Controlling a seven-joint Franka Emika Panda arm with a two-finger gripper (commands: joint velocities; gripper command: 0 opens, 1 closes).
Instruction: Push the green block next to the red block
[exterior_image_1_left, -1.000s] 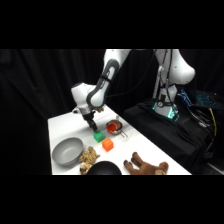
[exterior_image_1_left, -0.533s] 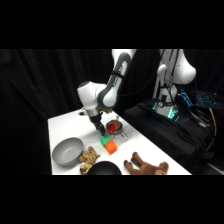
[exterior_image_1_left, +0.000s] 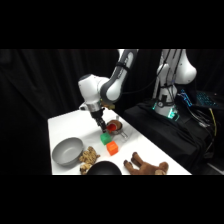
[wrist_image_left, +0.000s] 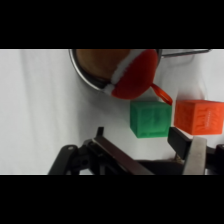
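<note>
The green block (exterior_image_1_left: 105, 138) lies on the white table (exterior_image_1_left: 65, 125), with the red block (exterior_image_1_left: 112, 148) just in front of it toward the near edge. In the wrist view the green block (wrist_image_left: 150, 118) and the red block (wrist_image_left: 199, 116) stand side by side with a narrow gap. My gripper (exterior_image_1_left: 101, 125) is low over the table, right behind the green block on its far side. In the wrist view my gripper (wrist_image_left: 141, 142) is open, and the green block sits just beyond its fingertips (wrist_image_left: 192, 150).
A small metal cup (exterior_image_1_left: 115, 127) with red contents stands right beside the green block; in the wrist view the cup (wrist_image_left: 90, 75) is just past it. A grey bowl (exterior_image_1_left: 67, 151), a tan soft toy (exterior_image_1_left: 89, 156), a black bowl (exterior_image_1_left: 105, 168) and a brown teddy (exterior_image_1_left: 145, 165) line the near edge.
My gripper has swung right and then lifted slightly back from the green block. Both blocks have slid right, and the green block is no closer to the red block.
</note>
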